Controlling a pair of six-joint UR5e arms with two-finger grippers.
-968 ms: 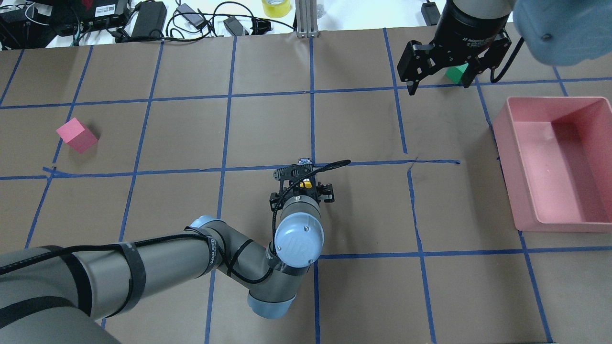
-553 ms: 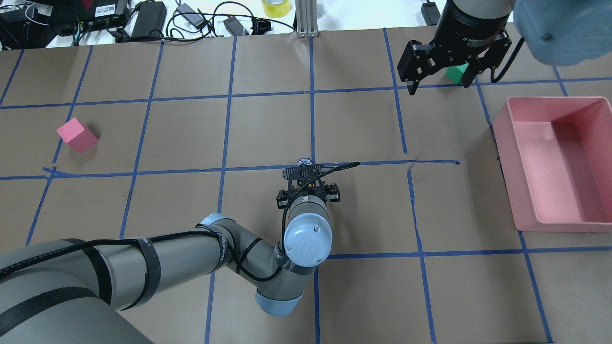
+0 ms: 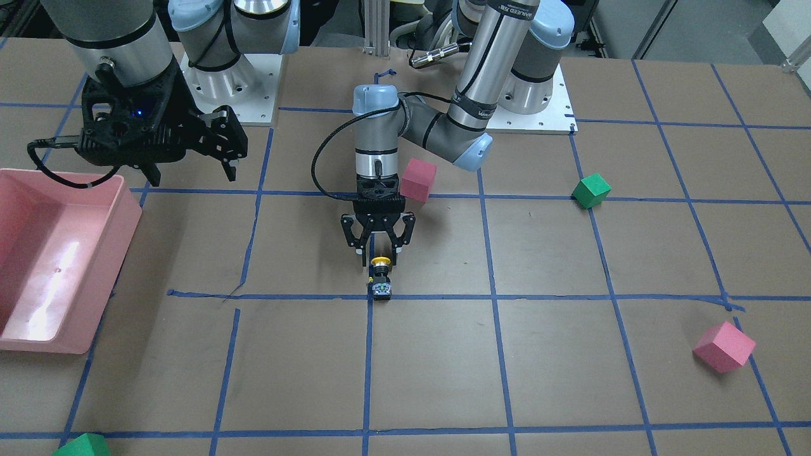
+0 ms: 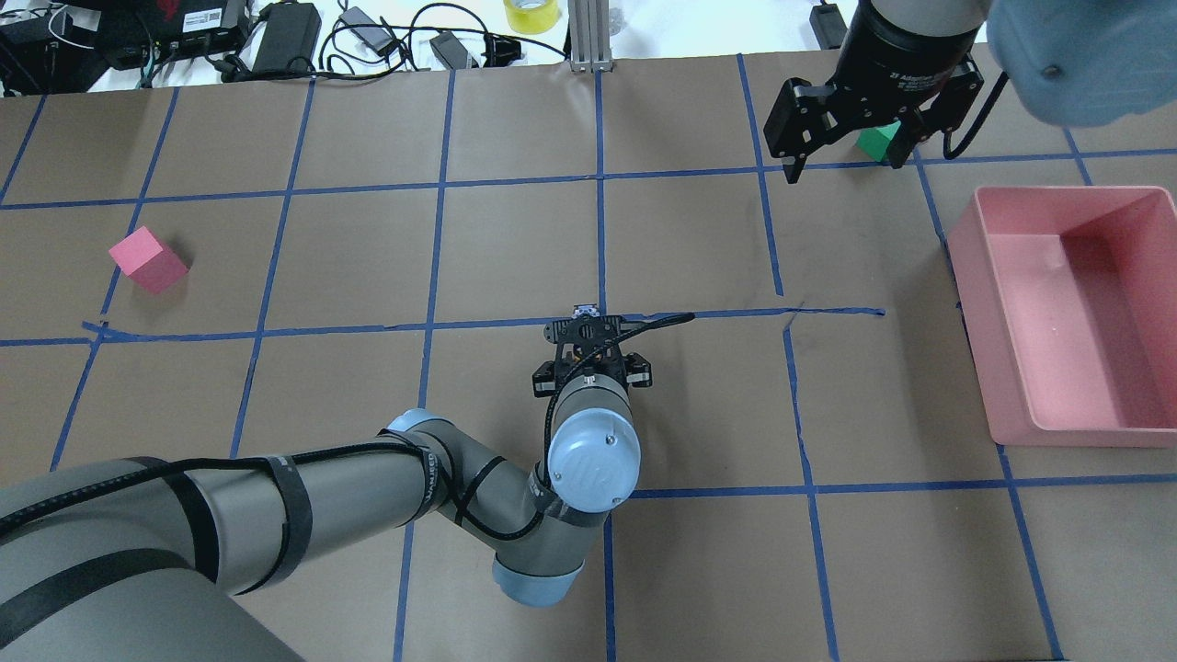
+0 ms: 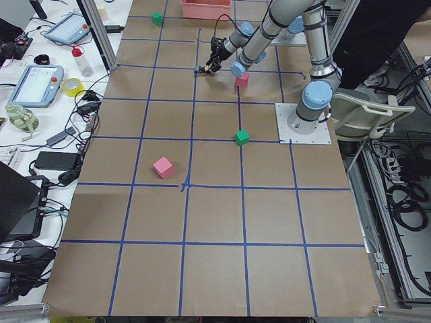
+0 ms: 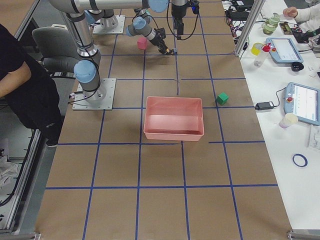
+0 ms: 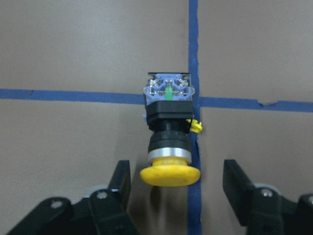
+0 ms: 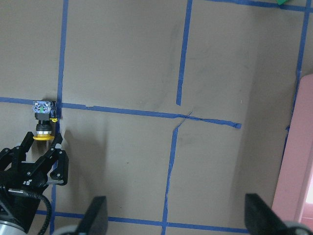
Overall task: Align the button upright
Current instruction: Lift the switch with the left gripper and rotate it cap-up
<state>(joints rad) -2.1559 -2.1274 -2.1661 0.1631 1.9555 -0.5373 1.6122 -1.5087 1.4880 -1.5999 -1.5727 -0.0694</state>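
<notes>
Two wide-spread hands: left hand [image 7: 178, 172] flanks the cap of the button [image 7: 168, 128] without touching; it lies sideways on the worktop [image 7: 73, 49] tape cross, cap toward 6 o'clock seen overhead; right hand [image 4: 841, 164] empty.

UR logo [image 4: 582, 473], left wrist cap [image 4: 607, 439] (rest blurred)

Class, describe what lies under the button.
The button lies on its side on brown paper, its base across the horizontal blue tape line beside the crossing. The stretch of tape directly beneath it is covered.
</notes>
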